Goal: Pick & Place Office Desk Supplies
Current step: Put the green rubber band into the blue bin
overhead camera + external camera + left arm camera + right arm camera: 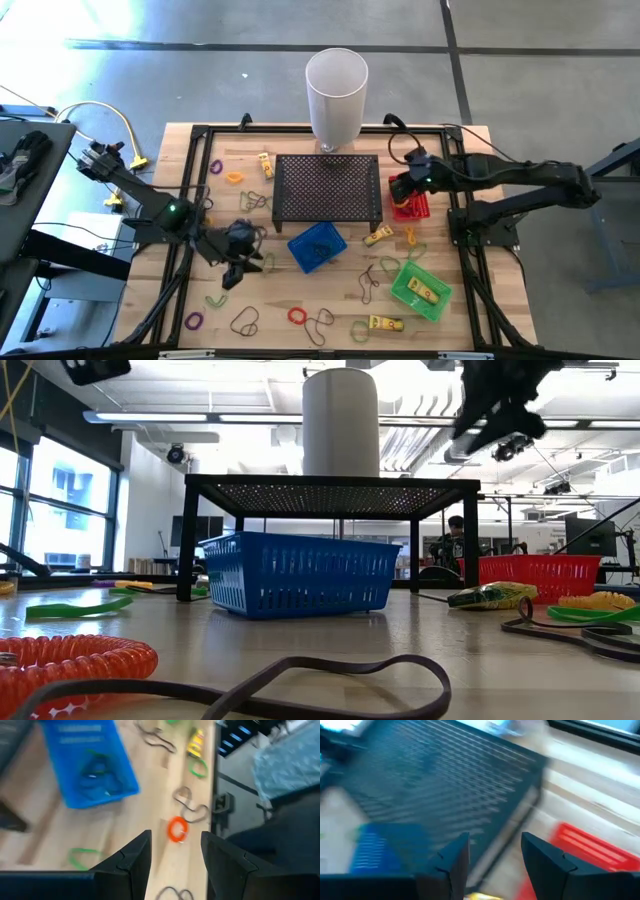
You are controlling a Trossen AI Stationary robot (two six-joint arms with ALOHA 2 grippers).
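Office desk supplies lie scattered flat on the wooden table: a red coil loop (296, 316), dark loops (245, 321), a purple loop (194, 321), green loops (416, 248) and yellow pieces (386, 323). My left gripper (232, 272) hovers open above the table left of the blue basket (317, 246). In its wrist view the red coil loop (176, 829) lies beyond the fingers, with nothing between them. My right gripper (400, 190) hangs open and empty above the red basket (412, 207), beside the black mesh stand (328, 187).
A tall white cylinder (336, 95) stands behind the mesh stand. A green basket (421, 288) holding a yellow piece sits at the near right. The blue basket (90, 762) holds dark loops. A black frame (190, 200) borders the table.
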